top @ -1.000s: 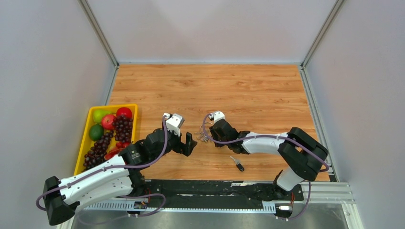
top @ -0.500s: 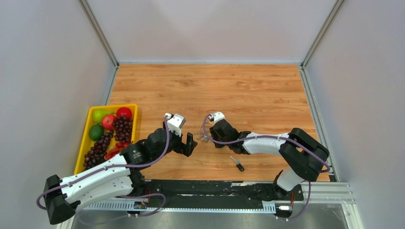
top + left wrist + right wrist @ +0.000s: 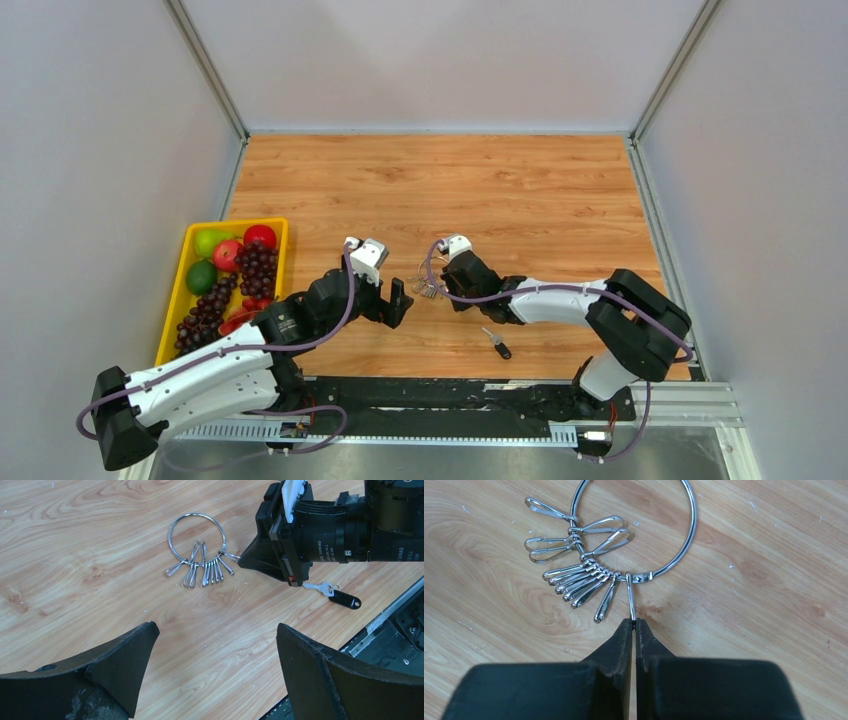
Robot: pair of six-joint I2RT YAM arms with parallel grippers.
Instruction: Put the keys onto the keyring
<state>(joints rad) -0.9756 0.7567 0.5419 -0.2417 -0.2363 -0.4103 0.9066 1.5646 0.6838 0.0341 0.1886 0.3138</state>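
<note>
The keyring (image 3: pixel 694 525) is a thin silver wire ring lying flat on the wooden table, with several small silver clips bunched on its lower side. My right gripper (image 3: pixel 634 622) is shut on the tip of one clip that hangs off the ring. From the top view the keyring (image 3: pixel 428 287) lies between the two grippers. A key with a black head (image 3: pixel 345 599) lies loose on the table beside the right arm, also seen as the key (image 3: pixel 496 343) near the front edge. My left gripper (image 3: pixel 215 627) stands wide open and empty, short of the keyring (image 3: pixel 196 514).
A yellow tray (image 3: pixel 170 305) of fruit and grapes sits at the left edge of the table. A black rail (image 3: pixel 450 395) runs along the near edge, close to the key. Grey walls enclose the table on three sides.
The right jaws have closed onto the clip on the keyring. Both arms have stayed almost where they were, and the left gripper remains open.
</note>
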